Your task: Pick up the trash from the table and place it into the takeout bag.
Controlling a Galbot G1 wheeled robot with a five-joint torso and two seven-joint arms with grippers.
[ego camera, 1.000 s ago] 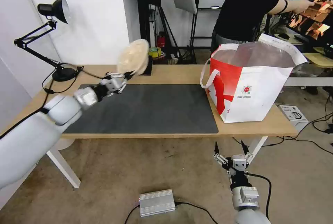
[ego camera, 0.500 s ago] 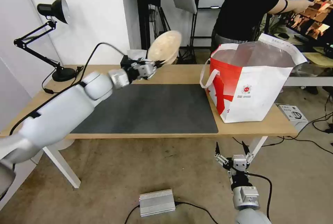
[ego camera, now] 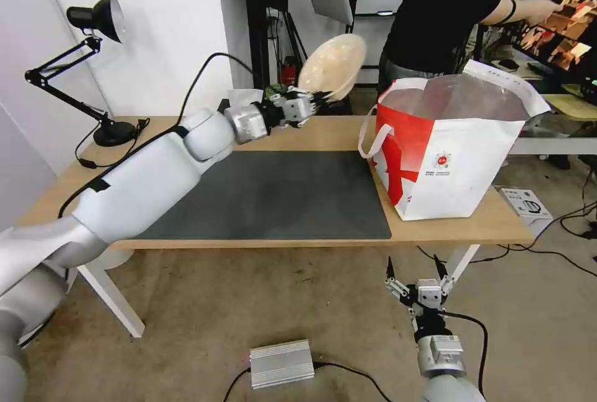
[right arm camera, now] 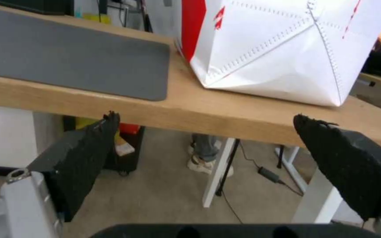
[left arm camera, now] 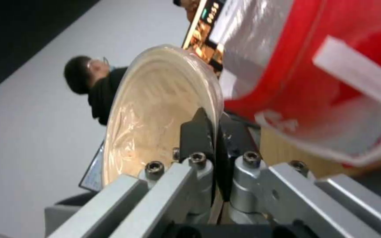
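My left gripper [ego camera: 316,101] is shut on the rim of a beige shallow bowl [ego camera: 333,66], held on edge in the air above the table's [ego camera: 323,131] back, just left of the takeout bag [ego camera: 444,153]. In the left wrist view the black fingers [left arm camera: 198,132] pinch the bowl's [left arm camera: 155,109] rim, with the bag's red side [left arm camera: 331,79] and a white loop handle close behind. The bag stands open on the table's right end, its silver lining showing. My right gripper [ego camera: 415,270] hangs open below the table's front edge, empty; its fingers [right arm camera: 84,152] stand wide apart.
A dark grey mat [ego camera: 267,193] covers the table's middle. A black desk lamp [ego camera: 93,22] stands at the back left corner. A person in black stands behind the bag. A silver box [ego camera: 282,363] lies on the floor in front.
My left arm has swung the beige bowl to the right and a little higher, from the back left of the mat to just beside the bag. The right arm has not moved.
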